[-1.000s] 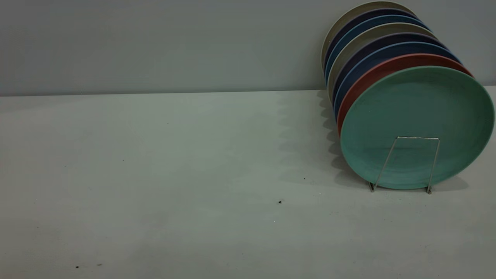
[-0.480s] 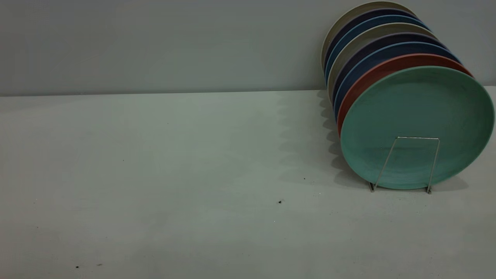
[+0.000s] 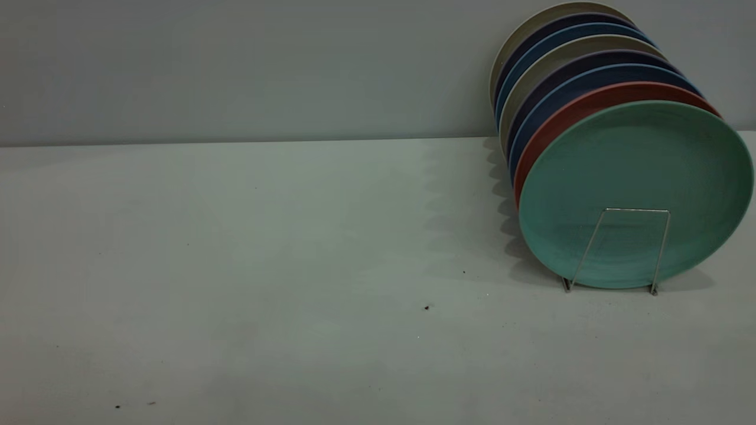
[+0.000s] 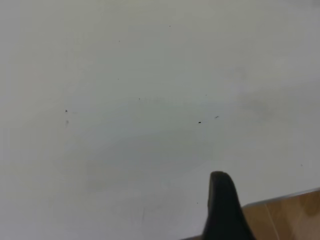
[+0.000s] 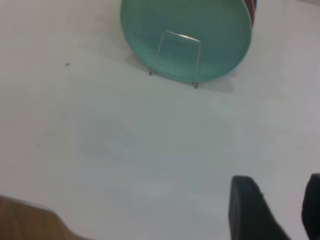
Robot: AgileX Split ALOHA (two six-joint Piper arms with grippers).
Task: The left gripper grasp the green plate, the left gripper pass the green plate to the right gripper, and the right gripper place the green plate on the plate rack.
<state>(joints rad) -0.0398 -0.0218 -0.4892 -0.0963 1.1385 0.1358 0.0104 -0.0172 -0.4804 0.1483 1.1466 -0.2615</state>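
The green plate [image 3: 641, 159] stands upright at the front of the plate rack [image 3: 638, 209], behind the rack's front wire loop, at the right of the table. It also shows in the right wrist view [image 5: 210, 22], with the rack's loop [image 5: 181, 36] in front of it. My right gripper [image 5: 277, 207] is open and empty, above bare table some way in front of the rack. My left gripper [image 4: 222, 205] shows only as a black tip over bare table near the table's edge. Neither gripper is in the exterior view.
Behind the green plate stand a salmon-pink plate [image 3: 561, 118] and several blue, dark and beige plates [image 3: 549, 65], all upright in the rack. The wall [image 3: 236, 65] runs behind the table. A wooden floor [image 4: 285, 220] shows past the table's edge.
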